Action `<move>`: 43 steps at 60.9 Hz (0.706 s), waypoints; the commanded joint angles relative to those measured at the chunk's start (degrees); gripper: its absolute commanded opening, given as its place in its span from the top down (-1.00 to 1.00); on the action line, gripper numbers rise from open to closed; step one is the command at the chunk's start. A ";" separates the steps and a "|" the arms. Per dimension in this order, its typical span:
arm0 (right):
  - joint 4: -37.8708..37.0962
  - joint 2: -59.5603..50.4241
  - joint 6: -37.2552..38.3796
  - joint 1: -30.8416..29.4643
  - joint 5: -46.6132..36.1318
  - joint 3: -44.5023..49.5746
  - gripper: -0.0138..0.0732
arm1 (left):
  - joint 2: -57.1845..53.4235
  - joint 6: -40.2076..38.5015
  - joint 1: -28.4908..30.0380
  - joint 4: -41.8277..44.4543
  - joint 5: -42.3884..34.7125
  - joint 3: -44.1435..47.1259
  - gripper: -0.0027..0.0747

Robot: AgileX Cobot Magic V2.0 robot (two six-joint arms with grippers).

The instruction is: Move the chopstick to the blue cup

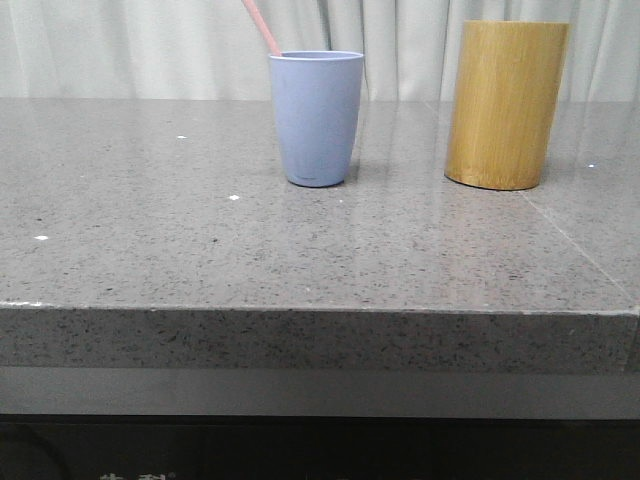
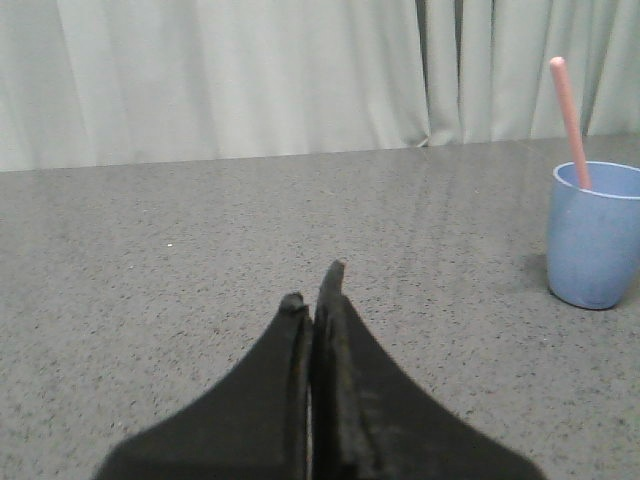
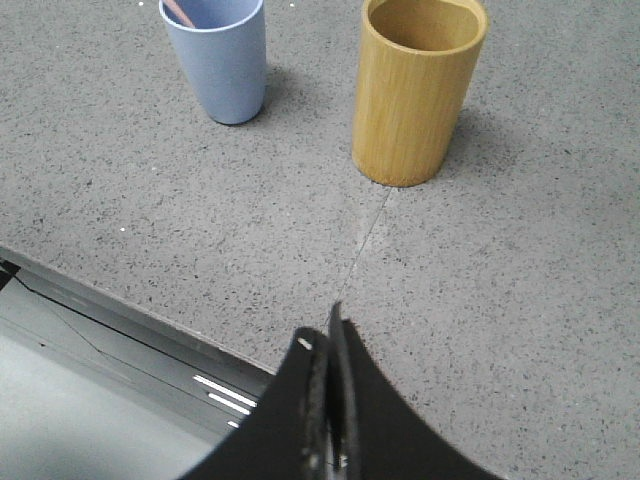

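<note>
The pale blue cup [image 1: 315, 118] stands upright on the grey stone table. A pink chopstick [image 1: 261, 26] leans out of it to the left. The cup also shows in the left wrist view [image 2: 592, 235] with the chopstick [image 2: 570, 120], and in the right wrist view [image 3: 220, 55] with a pink tip [image 3: 178, 12] inside. My left gripper [image 2: 315, 285] is shut and empty, low over the table, well apart from the cup. My right gripper [image 3: 322, 335] is shut and empty above the table's front edge. Neither gripper shows in the front view.
A taller yellow-brown bamboo holder [image 1: 505, 105] stands to the right of the blue cup, and looks empty in the right wrist view [image 3: 415, 90]. A seam [image 1: 575, 245] runs across the tabletop. Pale curtains hang behind the table.
</note>
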 commanded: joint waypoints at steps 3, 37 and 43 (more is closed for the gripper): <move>0.04 0.37 -0.07 -0.24 -3.41 -1.29 0.84 | -8.02 -0.42 3.36 -3.00 -7.67 6.25 0.98; 0.04 0.37 -0.07 -0.24 -3.03 -1.29 0.84 | -17.92 -0.42 5.96 -3.35 -12.00 19.10 0.98; 0.04 0.37 -0.07 -0.24 -3.03 -1.29 0.84 | -17.92 -0.42 5.96 -3.35 -12.00 19.10 0.98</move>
